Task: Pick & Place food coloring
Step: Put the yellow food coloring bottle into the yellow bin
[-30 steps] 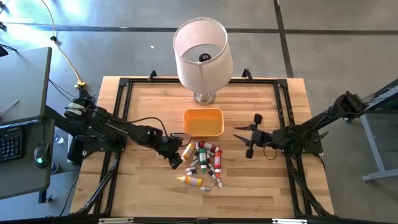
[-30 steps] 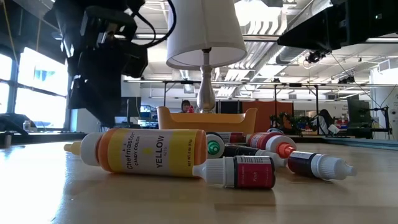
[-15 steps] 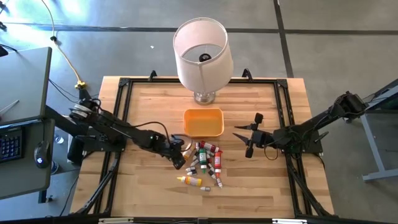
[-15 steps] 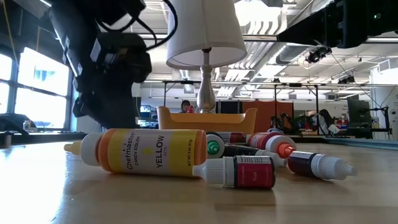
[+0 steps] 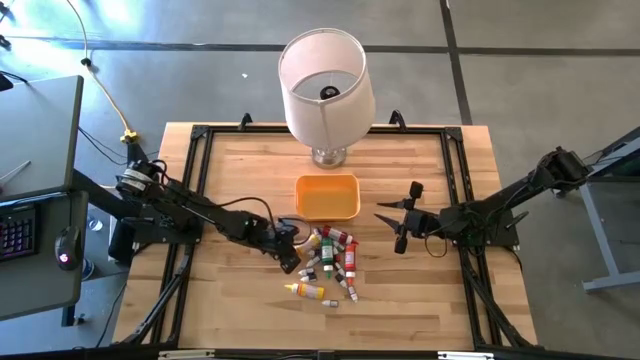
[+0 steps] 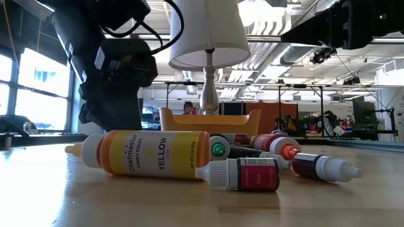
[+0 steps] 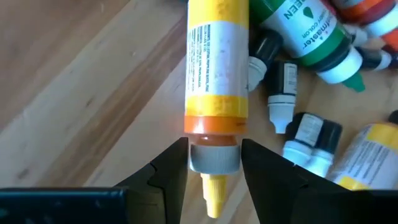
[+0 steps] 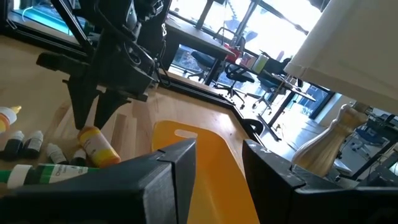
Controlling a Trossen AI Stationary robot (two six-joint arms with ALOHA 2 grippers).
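Yellow food coloring bottle (image 7: 216, 74) lies on the wooden worktop (image 5: 230, 180), its cap between the lowered left hand's open fingers. Right hand (image 5: 398, 222) hovers beside the bottle pile, fingers apart, empty.

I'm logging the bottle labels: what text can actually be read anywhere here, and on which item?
"chefmaster CANDY COLOR YELLOW": big yellow bottle, low view.
"GREEN", above it "...master": green bottle, left wrist view.
Fine print on the yellow bottle between the left gripper fingers: too small.
Other bottle labels: unreadable.
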